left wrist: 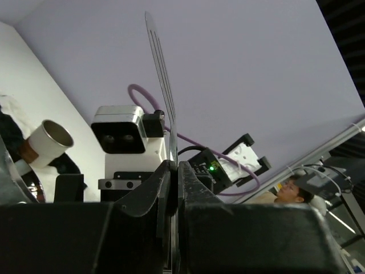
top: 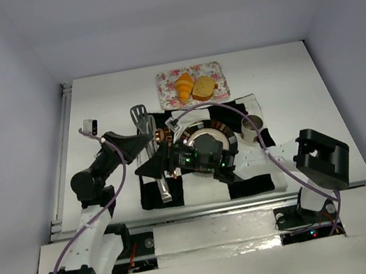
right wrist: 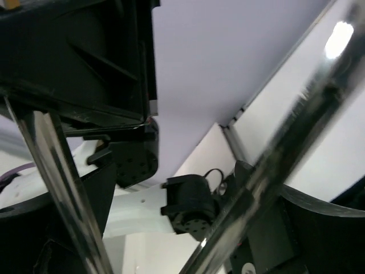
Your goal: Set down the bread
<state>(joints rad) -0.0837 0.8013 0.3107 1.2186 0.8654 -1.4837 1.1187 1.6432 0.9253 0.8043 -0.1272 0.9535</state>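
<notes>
I saw that the job had hardly begun. The croissant (top: 184, 88) and the slice of bread (top: 203, 88) lay side by side, touching, on the flowery tray (top: 167, 77) at the far side of the bench (top: 93, 110). No hand was near them.

My two hands were both raised over the black and white cloth (top: 200, 194), well apart from the tray. A round dish (top: 204, 135) sat in the middle of the cloth, and a cup (top: 250, 125) stood just beside it on the right.

My left hand (top: 150, 143) was pressed together on a thin metal strip. From the left wrist view the strip stood up between the fingers (left wrist: 149, 191), seen from its edge. I think it was one arm of the tongs (top: 139, 114), whose slotted head pointed toward the tray, but the view was poor and I was not sure.

My right hand (top: 162, 162) reached across the dish toward the left hand. Its own camera showed only shiny bars (right wrist: 51, 171) very close and dark shapes, so I could not tell if it was spread or pinching something.

So I judged that everything was left to do. A piece of bread had to be lifted off the tray, most likely with the tongs. Then it had to be carried over and put down, maybe on the round dish. After that came the other piece.
</notes>
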